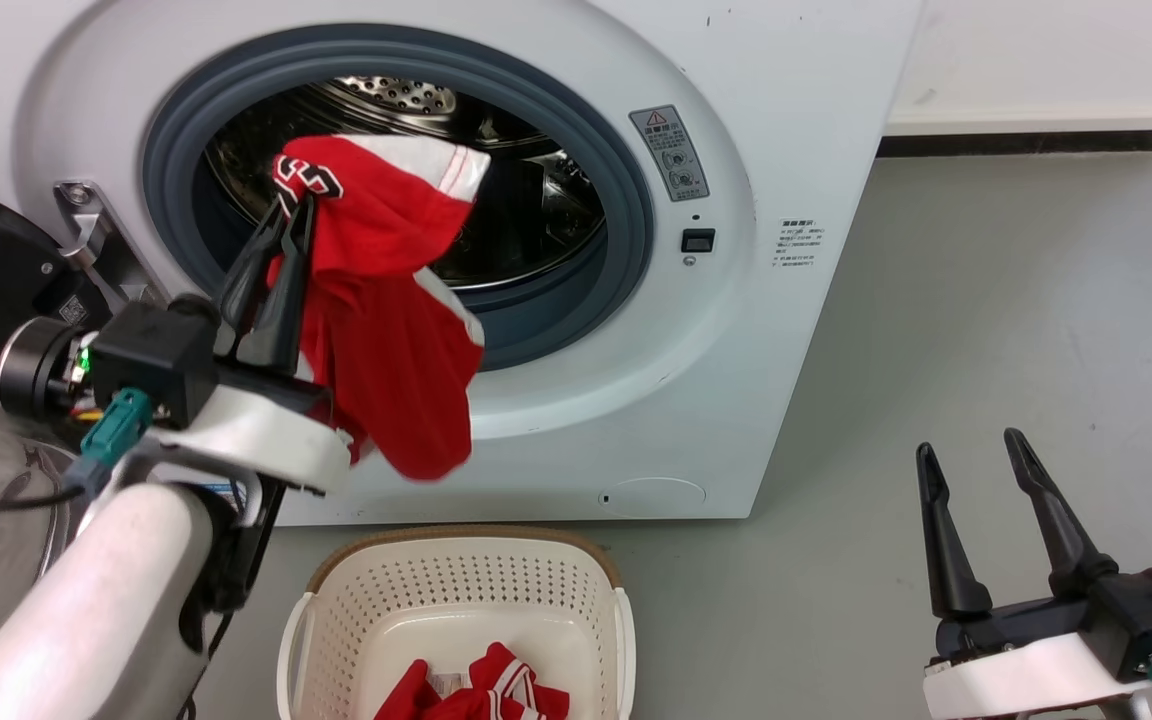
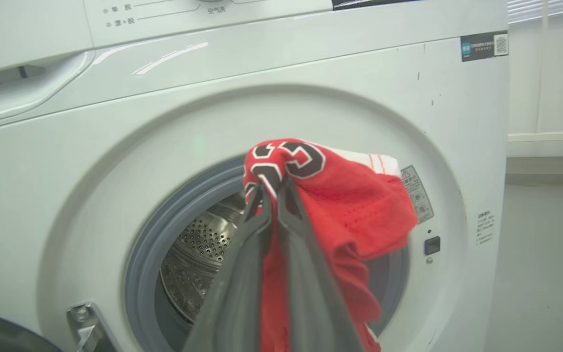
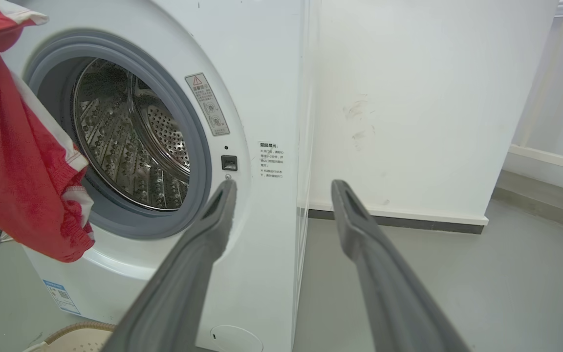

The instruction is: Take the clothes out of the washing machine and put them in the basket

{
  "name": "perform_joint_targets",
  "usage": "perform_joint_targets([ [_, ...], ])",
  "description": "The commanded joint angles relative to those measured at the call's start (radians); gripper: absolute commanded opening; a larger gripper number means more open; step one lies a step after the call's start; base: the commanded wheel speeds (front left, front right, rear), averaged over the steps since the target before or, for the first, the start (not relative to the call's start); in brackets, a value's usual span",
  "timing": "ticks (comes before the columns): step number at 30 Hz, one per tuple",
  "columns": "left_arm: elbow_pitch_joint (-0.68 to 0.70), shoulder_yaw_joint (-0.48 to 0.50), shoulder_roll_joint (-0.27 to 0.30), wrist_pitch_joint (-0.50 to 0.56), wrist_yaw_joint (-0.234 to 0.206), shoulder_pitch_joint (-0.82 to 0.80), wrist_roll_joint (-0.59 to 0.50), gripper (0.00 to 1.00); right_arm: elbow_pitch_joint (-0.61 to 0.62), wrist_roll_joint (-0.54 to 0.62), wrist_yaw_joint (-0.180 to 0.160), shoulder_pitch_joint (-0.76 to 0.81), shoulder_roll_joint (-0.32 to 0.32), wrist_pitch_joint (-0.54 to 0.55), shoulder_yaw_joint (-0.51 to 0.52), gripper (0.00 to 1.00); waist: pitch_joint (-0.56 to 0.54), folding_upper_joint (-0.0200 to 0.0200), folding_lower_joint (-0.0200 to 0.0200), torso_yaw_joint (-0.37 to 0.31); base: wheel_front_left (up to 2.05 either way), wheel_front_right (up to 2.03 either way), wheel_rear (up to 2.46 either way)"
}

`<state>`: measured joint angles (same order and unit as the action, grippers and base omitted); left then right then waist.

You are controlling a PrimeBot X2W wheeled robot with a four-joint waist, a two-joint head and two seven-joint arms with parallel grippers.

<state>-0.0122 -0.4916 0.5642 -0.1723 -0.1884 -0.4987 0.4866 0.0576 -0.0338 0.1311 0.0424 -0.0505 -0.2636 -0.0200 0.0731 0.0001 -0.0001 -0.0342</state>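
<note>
In front of the washer port, my left claw (image 1: 296, 205) pinches a red jersey (image 1: 396, 340).
The claw is pressed together on the fabric beside the black-and-white number, and the jersey hangs down outside the grey rubber rim (image 1: 626, 180) of the white washing machine (image 1: 816, 120). Below it the cream basket (image 1: 466, 534) stands on the grey floor (image 1: 986, 300) just before the washer, with another red garment (image 1: 486, 690) lying inside. My right claw (image 1: 969, 445) hovers spread, low at the right, well apart from the machine.
</note>
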Motion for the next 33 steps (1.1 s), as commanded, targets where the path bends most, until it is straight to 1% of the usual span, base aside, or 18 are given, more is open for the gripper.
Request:
perform_joint_targets([
  [1,0.034,0.002,0.01,0.009,-0.014,0.027,-0.004,0.0,-0.002,-0.001,-0.001,0.009,0.001,-0.002,-0.001,1.0,-0.006,-0.0001,0.0001,0.003,0.0,0.0,0.0],
  [5,0.139,0.003,0.042,0.037,-0.048,0.087,-0.01,0.0,-0.004,-0.003,-0.001,0.018,0.001,-0.002,-0.002,1.0,-0.013,-0.0001,0.0001,0.007,0.0,0.0,0.0],
  [9,0.202,-0.005,0.057,0.057,-0.068,0.146,-0.005,0.0,-0.003,-0.004,-0.001,0.021,0.001,-0.002,-0.001,1.0,-0.011,-0.0001,0.0001,0.012,0.0,0.0,0.0],
  [13,0.206,-0.028,0.056,0.065,-0.067,0.199,0.01,0.0,0.003,-0.003,-0.001,0.009,0.001,-0.002,-0.002,1.0,0.009,-0.0001,0.0001,0.016,0.0,0.0,0.0],
  [16,0.179,-0.05,0.04,0.058,-0.061,0.235,0.022,0.0,0.009,0.002,-0.001,-0.01,0.001,-0.002,-0.001,1.0,0.037,-0.0001,0.0001,0.015,0.0,0.0,0.0],
  [19,0.123,-0.075,0.022,0.044,-0.047,0.259,0.034,0.0,0.012,0.007,-0.001,-0.03,0.001,-0.002,0.002,1.0,0.075,-0.0001,0.0001,0.01,0.0,0.0,0.0],
  [23,0.016,-0.102,-0.018,0.016,-0.018,0.279,0.056,0.0,0.02,0.017,-0.001,-0.06,0.001,-0.002,0.007,1.0,0.137,-0.0001,0.0001,-0.005,0.0,0.0,0.0],
  [31,-0.32,-0.127,-0.11,-0.043,0.068,0.205,0.093,0.0,0.042,0.017,-0.001,-0.144,0.001,-0.002,0.016,1.0,0.299,-0.0001,0.0001,-0.052,0.0,0.0,0.0],
  [33,-0.417,-0.14,-0.121,-0.053,0.086,0.172,0.074,0.0,0.046,0.012,-0.001,-0.165,0.001,-0.002,0.019,1.0,0.34,-0.0001,0.0001,-0.065,0.0,0.0,0.0],
])
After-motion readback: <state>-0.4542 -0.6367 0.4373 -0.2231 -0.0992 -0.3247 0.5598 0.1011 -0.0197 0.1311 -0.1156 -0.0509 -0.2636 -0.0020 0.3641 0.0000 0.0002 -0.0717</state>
